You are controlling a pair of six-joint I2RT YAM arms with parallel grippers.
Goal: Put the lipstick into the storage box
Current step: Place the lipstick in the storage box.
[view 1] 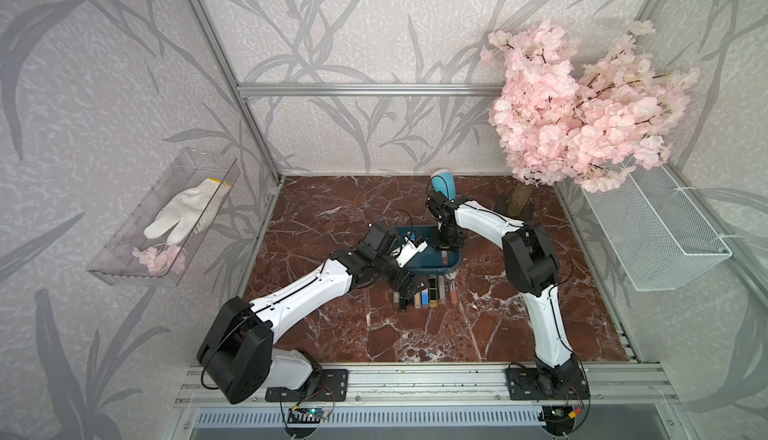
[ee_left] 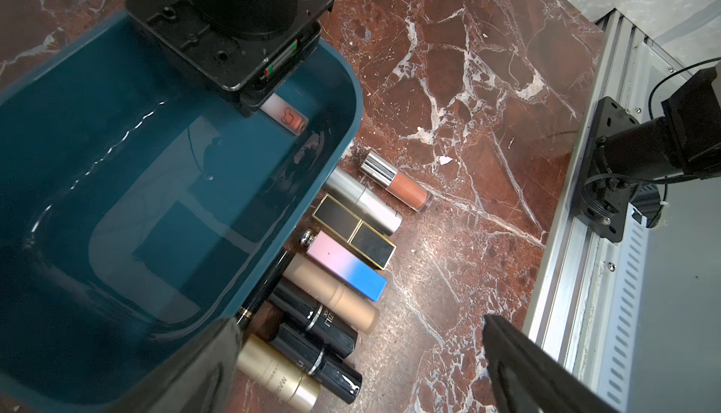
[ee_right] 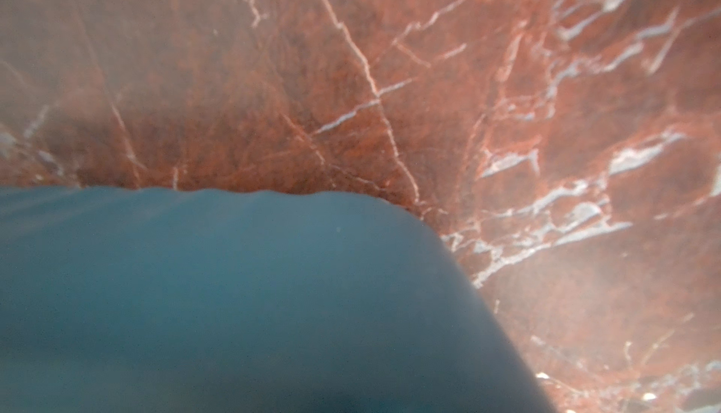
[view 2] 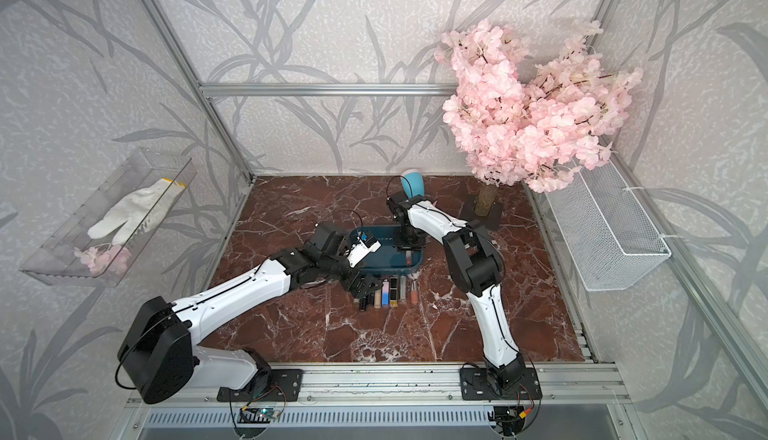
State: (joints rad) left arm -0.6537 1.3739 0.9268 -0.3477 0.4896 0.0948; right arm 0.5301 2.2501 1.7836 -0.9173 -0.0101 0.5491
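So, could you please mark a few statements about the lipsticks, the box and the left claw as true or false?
1. A lipstick lies inside the box. True.
2. The glove lies on the table. False: it lies in the clear tray.
3. A row of lipsticks lies on the table beside the box. True.
4. The left claw is shut on a lipstick. False: it stands open over the row.

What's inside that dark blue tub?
One pale pink lipstick at one end of the tub, partly covered by the right pincer. The visible floor is otherwise bare; anything under the pincer is hidden.
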